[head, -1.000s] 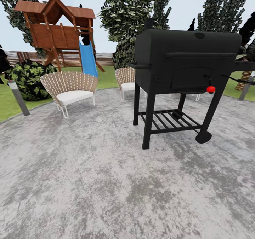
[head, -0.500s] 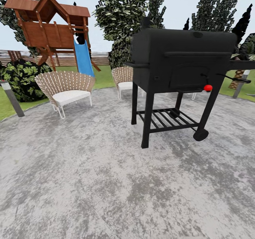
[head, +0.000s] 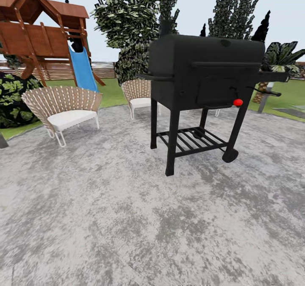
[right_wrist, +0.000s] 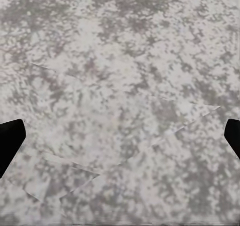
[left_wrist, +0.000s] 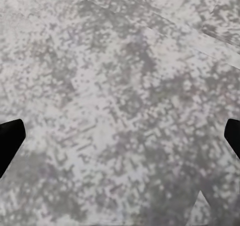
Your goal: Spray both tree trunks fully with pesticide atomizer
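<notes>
Facing a black grill (head: 207,72) on mottled grey paving (head: 127,218), we list two wicker chairs (head: 63,106), a playhouse slide (head: 82,68); both pincers (left_wrist: 120,141) (right_wrist: 120,141) spread apart, empty; atomizer location unknown.

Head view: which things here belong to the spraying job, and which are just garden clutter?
Job:
lawn of the garden, with its fence
left gripper and right gripper, both open over the paving

Clutter:
black grill
two wicker chairs
playhouse with blue slide
dark cypress-like trees
</notes>
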Tool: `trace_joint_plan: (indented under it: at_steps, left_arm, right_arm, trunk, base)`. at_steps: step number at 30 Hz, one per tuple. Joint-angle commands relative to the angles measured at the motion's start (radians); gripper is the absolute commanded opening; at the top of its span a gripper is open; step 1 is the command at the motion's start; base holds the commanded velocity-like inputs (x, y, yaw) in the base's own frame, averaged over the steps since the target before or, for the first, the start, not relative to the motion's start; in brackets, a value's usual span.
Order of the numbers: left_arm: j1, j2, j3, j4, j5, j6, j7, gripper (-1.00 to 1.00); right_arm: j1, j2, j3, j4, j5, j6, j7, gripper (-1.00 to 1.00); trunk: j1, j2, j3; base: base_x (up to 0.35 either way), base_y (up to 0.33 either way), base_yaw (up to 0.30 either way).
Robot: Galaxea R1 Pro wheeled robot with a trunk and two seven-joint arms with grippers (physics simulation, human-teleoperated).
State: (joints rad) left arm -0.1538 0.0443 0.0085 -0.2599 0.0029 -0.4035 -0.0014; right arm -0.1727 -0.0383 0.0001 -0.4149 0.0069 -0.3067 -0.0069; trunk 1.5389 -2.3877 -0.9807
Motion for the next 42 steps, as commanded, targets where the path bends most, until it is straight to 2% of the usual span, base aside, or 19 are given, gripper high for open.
trace_joint_plan:
  at_steps: [1,8,28,42]
  left_arm:
    - [0.000,0.000,0.001,0.001,0.000,-0.003,0.000,1.00]
    - [0.000,0.002,0.002,-0.002,0.000,-0.004,0.000,1.00]
    - [0.000,0.002,0.002,0.001,0.000,-0.003,0.000,1.00]
    - [0.000,0.002,0.002,-0.001,0.000,-0.003,0.000,1.00]
  right_arm:
    - [-0.001,0.000,0.000,0.001,0.001,-0.003,-0.001,1.00]
    - [-0.001,0.000,-0.001,0.001,0.001,-0.003,-0.001,1.00]
    - [-0.001,0.000,0.000,0.001,0.001,-0.002,-0.001,1.00]
    - [-0.001,0.000,-0.003,0.027,-0.001,-0.003,-0.001,1.00]
  trunk:
    - [0.000,0.000,-0.001]
    - [0.000,0.000,-0.001]
    - [0.000,0.000,-0.001]
    - [0.000,0.000,0.010]
  base:
    - [0.000,0.304,-0.267]
    - [0.060,0.278,-0.267]
    - [0.220,0.245,-0.267]
    - [0.020,0.019,-0.266]
